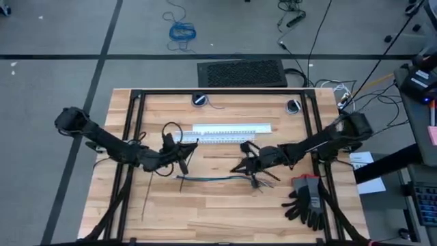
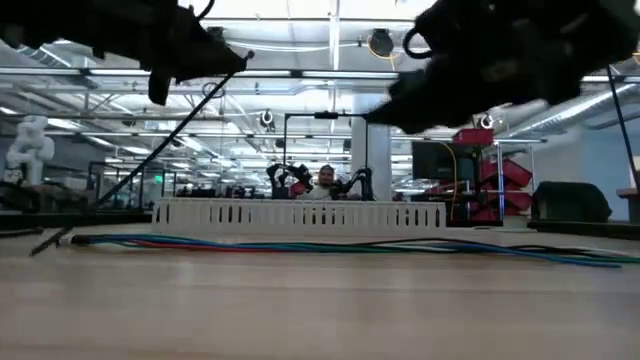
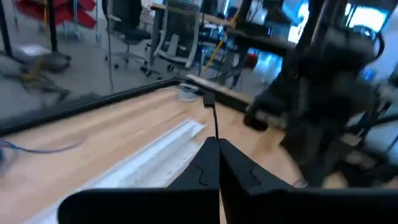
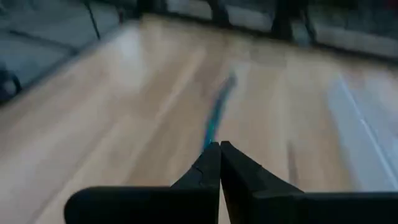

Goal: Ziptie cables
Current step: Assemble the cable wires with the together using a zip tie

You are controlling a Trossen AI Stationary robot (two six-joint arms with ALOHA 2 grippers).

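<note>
The place was a robotics lab in a large open industrial hall. A pale wooden table with a black metal frame [image 1: 225, 205] stood on a grey concrete floor [image 1: 54, 82], with a bright blue coiled cord [image 1: 182, 31] and loose black leads lying on it. Beyond the table ran long ceiling light strips [image 2: 300, 70], red storage bins on racks [image 2: 490, 170], a white robot arm [image 2: 25, 140], office chairs [image 3: 177, 31], and a seated person among further dark arms [image 2: 325, 182].

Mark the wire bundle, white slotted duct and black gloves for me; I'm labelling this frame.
wire bundle [image 1: 208, 178], high view, middle of its length
white slotted duct [image 1: 229, 128], high view, centre of the strip
black gloves [image 1: 308, 201], high view, palm
</note>
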